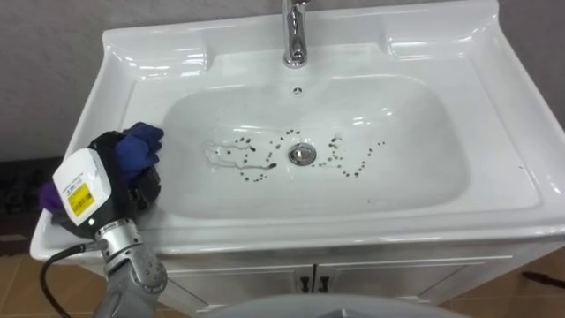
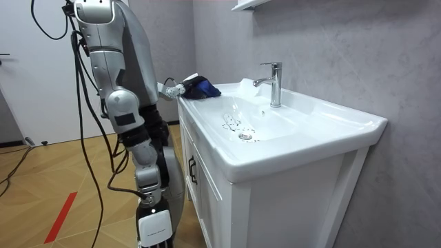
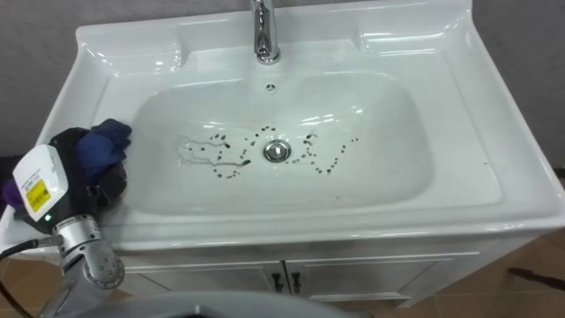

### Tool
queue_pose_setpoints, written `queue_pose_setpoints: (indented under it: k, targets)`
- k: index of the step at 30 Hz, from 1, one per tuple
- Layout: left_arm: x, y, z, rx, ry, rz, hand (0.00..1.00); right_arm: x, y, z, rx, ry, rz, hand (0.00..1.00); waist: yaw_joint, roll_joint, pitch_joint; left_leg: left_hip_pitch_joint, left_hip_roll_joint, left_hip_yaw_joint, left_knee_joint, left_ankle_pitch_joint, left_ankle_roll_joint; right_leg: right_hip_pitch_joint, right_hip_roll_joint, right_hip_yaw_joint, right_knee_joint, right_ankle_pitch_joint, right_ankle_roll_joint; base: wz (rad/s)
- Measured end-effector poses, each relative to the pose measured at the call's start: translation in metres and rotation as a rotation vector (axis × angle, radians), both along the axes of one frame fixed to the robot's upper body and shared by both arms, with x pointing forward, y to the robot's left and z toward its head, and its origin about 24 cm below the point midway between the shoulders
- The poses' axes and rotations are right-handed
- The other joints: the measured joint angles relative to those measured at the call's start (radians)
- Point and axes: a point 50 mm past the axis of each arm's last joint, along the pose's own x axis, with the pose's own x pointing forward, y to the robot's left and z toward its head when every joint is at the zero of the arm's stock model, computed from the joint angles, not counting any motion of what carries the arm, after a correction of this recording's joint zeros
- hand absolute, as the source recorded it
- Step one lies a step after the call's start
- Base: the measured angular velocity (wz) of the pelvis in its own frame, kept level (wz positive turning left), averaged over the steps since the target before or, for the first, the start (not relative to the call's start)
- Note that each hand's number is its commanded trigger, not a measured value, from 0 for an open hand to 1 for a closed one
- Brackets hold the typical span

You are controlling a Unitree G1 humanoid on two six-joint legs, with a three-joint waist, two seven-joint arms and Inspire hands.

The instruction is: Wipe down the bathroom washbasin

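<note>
The left robot hand point(image 1: 141, 190) grasps a blue cloth point(image 1: 141, 144) at the basin's point(image 1: 494, 106) 8 o'clock rim. Around the drain point(image 1: 302, 155) lie dark specks point(image 1: 256, 174).

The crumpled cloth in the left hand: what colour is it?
The crumpled cloth is dark blue; left eye view.

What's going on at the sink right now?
The robot stands at the white basin with a blue cloth bunched in its left hand, which rests on the basin's left rim. Its right hand hangs by its side. Dark specks lie scattered around the drain, below the tap. The cloth has not yet reached them.
</note>
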Motion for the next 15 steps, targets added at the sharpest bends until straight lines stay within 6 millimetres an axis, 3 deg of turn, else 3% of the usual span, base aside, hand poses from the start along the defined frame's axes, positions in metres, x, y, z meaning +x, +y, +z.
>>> queue_pose_setpoints:
  k: [15]
  targets:
    - [0.0064,-0.0004,-0.0015,-0.012,0.003,0.003,1.0,0.0085,-0.0021,0.0004,-0.006,-0.023,0.003,0.0,0.004,-0.002,0.0005,0.0,0.0,-0.001,0.002,0.0,0.0,-0.002,0.0,0.0,0.0,-0.001,0.0,0.0]
